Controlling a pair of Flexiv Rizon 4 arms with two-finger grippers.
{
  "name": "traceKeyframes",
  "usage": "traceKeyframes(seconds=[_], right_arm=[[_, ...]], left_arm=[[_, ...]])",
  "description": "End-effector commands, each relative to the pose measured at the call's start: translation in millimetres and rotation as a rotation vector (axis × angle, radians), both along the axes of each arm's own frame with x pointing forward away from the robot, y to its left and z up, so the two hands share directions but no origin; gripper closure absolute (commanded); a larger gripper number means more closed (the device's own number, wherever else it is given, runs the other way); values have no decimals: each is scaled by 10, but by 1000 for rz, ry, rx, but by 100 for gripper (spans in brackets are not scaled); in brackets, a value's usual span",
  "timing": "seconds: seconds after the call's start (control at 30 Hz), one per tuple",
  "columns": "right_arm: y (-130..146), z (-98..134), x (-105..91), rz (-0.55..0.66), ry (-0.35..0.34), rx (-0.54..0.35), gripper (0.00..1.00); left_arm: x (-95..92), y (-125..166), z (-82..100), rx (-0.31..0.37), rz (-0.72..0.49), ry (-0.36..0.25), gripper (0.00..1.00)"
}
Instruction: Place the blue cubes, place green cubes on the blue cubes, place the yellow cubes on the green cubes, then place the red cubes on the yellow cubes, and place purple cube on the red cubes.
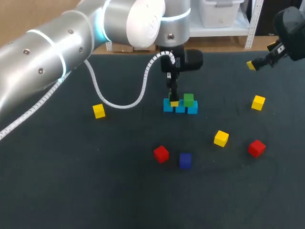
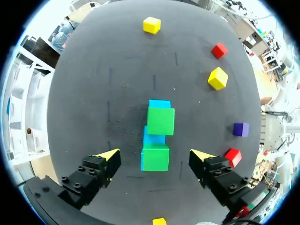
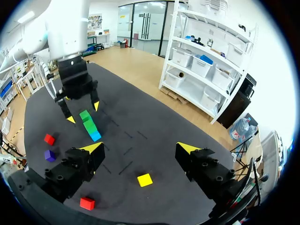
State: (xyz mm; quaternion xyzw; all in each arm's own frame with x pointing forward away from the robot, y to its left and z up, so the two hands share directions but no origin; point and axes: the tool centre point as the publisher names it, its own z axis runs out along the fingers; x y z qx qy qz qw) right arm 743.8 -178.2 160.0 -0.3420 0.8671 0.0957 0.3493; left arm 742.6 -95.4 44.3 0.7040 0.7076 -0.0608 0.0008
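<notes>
Three blue cubes (image 1: 180, 108) lie in a row at mid-table. One green cube (image 1: 188, 99) rests on the row's right end. In the left wrist view a second green cube (image 2: 155, 157) sits on a blue cube (image 2: 153, 138), between the fingers of my left gripper (image 2: 156, 156), which stands open with a gap on each side. My left gripper (image 1: 174, 100) hangs right over the row. My right gripper (image 1: 259, 63) is open and empty at the far right; in its own view the right gripper (image 3: 139, 148) hovers above a yellow cube (image 3: 145, 180).
Yellow cubes lie at the left (image 1: 98, 110), right (image 1: 258, 102) and front right (image 1: 221, 138). Two red cubes (image 1: 161, 154) (image 1: 256, 148) and a purple cube (image 1: 185, 160) sit nearer the front. A white cable (image 1: 119, 102) loops from the left arm.
</notes>
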Motion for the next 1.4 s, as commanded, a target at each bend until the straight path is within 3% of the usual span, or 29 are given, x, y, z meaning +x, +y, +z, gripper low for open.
traceKeyframes(seconds=[0.03,0.37,0.53,0.63,0.8,1.4], right_arm=[[-1,10,-9,-2,1,-2,0],[-1,10,-9,-2,1,-2,0],[-1,10,-9,-2,1,-2,0],[-1,10,-9,-2,1,-2,0],[-1,10,-9,-2,1,-2,0],[-1,10,-9,-2,1,-2,0]], left_arm=[[-113,189,246,-42,28,-37,0],[-319,368,657,-130,75,-123,0],[-390,498,840,-217,145,-165,0],[-412,578,968,-317,206,-131,0],[-394,724,1159,-382,291,-233,0],[-521,1503,1383,-532,514,-423,0]])
